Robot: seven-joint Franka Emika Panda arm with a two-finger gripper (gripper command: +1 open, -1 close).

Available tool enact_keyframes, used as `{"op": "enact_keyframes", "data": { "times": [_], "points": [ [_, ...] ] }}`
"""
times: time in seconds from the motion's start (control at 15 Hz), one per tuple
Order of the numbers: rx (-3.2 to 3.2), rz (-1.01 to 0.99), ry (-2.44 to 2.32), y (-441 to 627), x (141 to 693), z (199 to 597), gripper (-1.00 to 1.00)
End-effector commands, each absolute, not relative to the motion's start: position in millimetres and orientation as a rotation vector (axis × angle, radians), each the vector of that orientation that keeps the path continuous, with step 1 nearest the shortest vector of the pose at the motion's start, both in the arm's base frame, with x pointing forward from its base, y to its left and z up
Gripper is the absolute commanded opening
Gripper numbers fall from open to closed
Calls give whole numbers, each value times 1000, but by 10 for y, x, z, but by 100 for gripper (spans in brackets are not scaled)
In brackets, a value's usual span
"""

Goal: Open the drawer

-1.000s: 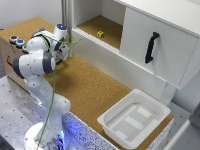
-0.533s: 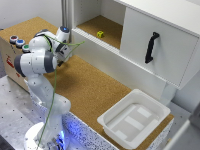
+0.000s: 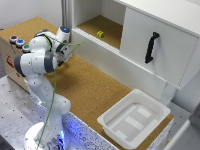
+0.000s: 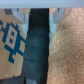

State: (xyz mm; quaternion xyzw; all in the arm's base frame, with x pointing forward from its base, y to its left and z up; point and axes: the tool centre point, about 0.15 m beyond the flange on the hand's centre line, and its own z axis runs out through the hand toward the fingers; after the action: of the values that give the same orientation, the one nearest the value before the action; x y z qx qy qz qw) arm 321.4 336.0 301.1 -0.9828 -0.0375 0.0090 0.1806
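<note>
From the exterior view's left I see a box (image 3: 11, 55) with coloured buttons (image 3: 19, 42) at the edge of the cork table (image 3: 95, 87); just beside it stands my arm (image 3: 40, 62), folded over that left part of the table; its gripper (image 3: 61, 54) hangs low there, mostly hidden behind the wrist, and in the wrist view only two pale fingertips (image 4: 22, 15) show, set apart with a dark strip between them, so I judge it partly closed and holding something, though the blur leaves some doubt.

Moving right, an open shelf holds a small yellow cube (image 3: 100, 34); next to it is the white cabinet front (image 3: 160, 47) with a black handle (image 3: 150, 47) mounted upright; I take that for a door, not the drawer, and it looks shut, flush with its frame; in front of it, nearer the camera, a white tray (image 3: 132, 117) sits on the table.

My reading is that the reach is done; the fingers have closed on the drawer's dark handle at the box on the left. The next move calls for pulling the handle already between the fingers straight outward.
</note>
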Motion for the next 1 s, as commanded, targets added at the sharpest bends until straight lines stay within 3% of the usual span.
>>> {"op": "enact_keyframes", "data": {
  "times": [0.0,0.93],
  "points": [
    [-2702,17,-51,2876,3172,2683,-100],
    [-2708,59,-10,2345,3265,2563,-100]
  ]
}}
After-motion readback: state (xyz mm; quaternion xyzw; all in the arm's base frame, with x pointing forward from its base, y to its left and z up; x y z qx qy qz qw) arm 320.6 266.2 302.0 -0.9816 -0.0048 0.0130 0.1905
